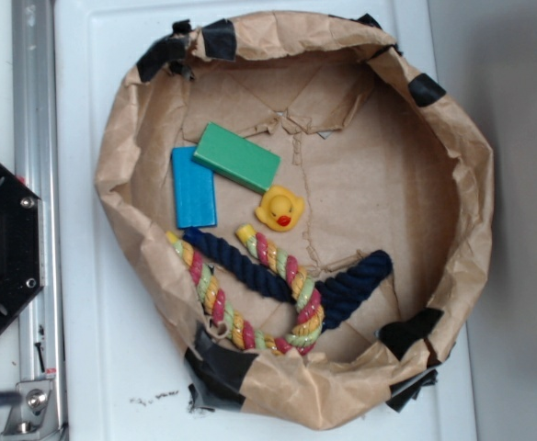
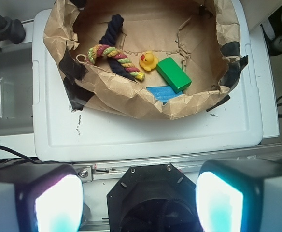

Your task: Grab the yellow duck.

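A brown paper nest [image 1: 121, 156], crumpled and patched with black tape [image 1: 221, 39] along its rim, sat on a white surface [image 1: 94, 367]. Inside it, near the left wall, a blue block [image 1: 193, 186] lay flat, with a green block [image 1: 236, 157] touching its upper end and angled toward the middle. Toward the lower rim, a yellow-pink-green braided rope [image 1: 278, 266] curved in a loop and crossed a dark navy rope [image 1: 241, 265], whose other end [image 1: 360, 276] stretched toward the right wall. A metal rail [image 1: 31, 92] ran along the left edge of the white surface.
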`<control>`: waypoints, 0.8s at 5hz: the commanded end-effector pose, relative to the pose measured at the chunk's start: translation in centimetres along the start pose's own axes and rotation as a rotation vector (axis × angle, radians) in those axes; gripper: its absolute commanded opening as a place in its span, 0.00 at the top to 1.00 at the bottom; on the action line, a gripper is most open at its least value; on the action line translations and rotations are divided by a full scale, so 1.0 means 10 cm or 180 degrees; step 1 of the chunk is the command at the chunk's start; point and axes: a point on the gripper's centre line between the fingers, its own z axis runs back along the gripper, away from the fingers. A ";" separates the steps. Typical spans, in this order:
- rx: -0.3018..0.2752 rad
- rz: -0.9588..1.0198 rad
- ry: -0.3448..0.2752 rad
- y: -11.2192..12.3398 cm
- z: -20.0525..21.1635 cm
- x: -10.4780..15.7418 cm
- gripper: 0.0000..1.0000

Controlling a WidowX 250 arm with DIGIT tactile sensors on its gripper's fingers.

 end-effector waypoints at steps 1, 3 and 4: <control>0.0000 0.0000 0.0000 0.00 0.00 0.00 0.00; -0.0381 0.0282 -0.1057 0.62 -0.22 0.50 0.00; -0.0276 0.0165 -0.0875 0.65 -0.60 0.74 0.00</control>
